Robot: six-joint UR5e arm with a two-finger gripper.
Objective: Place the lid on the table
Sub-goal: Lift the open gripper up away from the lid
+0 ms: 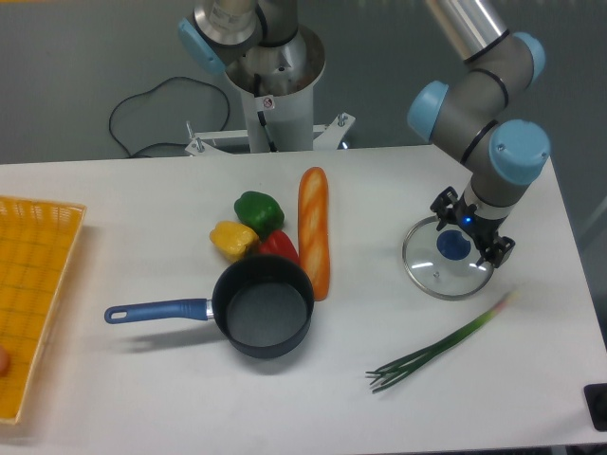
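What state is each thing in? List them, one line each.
lid: flat on the table, off the pan, knob up, not gripped.
gripper: open, just above the lid's knob.
pan: upright, uncovered, looks empty, handle to the left.
baguette: lying flat, its near end beside the pan.
peppers: clustered together behind the pan.
spring onion: lying flat, in front of the lid.
tray: at the left edge, partly out of view.
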